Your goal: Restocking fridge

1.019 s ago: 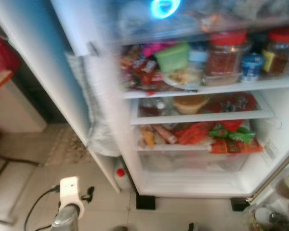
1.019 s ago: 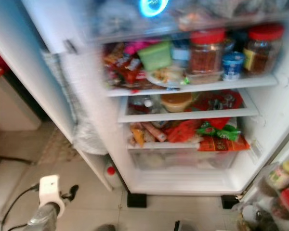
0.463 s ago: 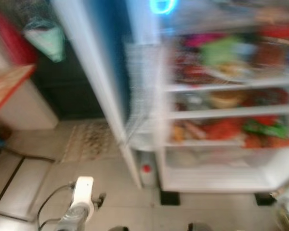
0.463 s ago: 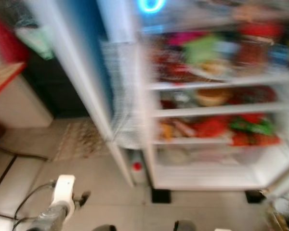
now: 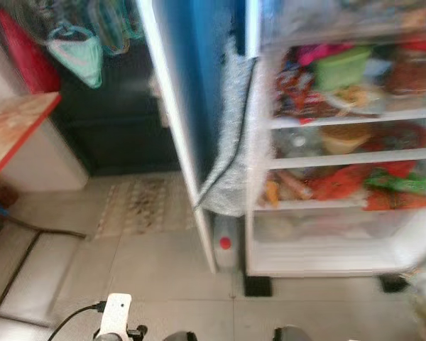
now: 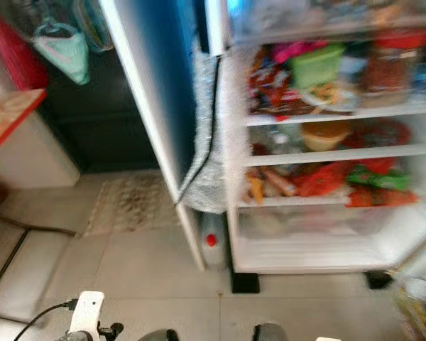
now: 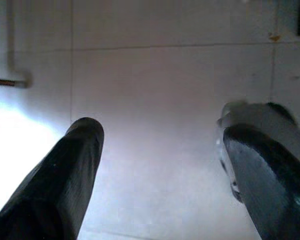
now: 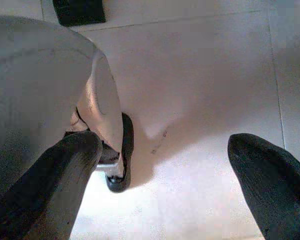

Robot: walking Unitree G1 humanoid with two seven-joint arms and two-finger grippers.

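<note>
The fridge (image 5: 326, 259) stands open at the right, its shelves crowded with food. A green tub (image 5: 341, 67) and jars sit on the upper shelf (image 5: 355, 119). Below are a yellow bowl (image 5: 344, 136), then red, orange and green packets (image 5: 383, 185) above a clear drawer (image 5: 326, 226). The picture is blurred. My left gripper (image 7: 162, 132) hangs open over bare floor tiles, nothing between its fingers. My right gripper (image 8: 162, 145) is open too, beside my own leg and foot (image 8: 115, 165). The left arm's white wrist (image 5: 115, 316) shows at the bottom left.
The fridge's blue side panel (image 5: 192, 92) stands left of the shelves, with a black cable (image 5: 231, 149) over silver wrap. A white bottle with a red cap (image 5: 226, 245) sits by the fridge base. A red-edged wooden table (image 5: 14, 128), hanging bags (image 5: 78, 53) and a rug (image 5: 138, 206) lie left.
The camera has swung left, so the fridge now sits further right in the picture and more of the table and floor shows. My left wrist has dropped lower in view.
</note>
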